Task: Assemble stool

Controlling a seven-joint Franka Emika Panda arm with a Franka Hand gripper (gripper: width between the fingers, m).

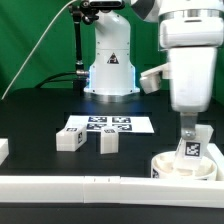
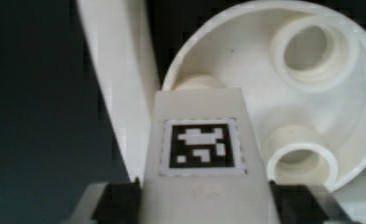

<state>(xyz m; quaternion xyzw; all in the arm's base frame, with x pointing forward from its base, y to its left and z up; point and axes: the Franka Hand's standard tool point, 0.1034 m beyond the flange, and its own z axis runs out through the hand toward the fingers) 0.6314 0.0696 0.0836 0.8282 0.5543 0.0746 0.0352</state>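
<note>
The round white seat (image 1: 186, 167) lies on the table at the exterior view's right, against the front rail. My gripper (image 1: 190, 136) is shut on a white leg (image 1: 190, 150) with a black-and-white tag and holds it upright on the seat. In the wrist view the leg (image 2: 205, 140) fills the middle, clamped between the black pads (image 2: 105, 200), its far end at a socket of the seat (image 2: 286, 80). Two more legs, one (image 1: 69, 139) and the other (image 1: 109, 143), lie on the table at the exterior view's centre-left.
The marker board (image 1: 105, 125) lies flat behind the two loose legs. A long white rail (image 1: 90, 186) runs along the front and shows in the wrist view (image 2: 118, 70). The robot base (image 1: 110, 65) stands behind.
</note>
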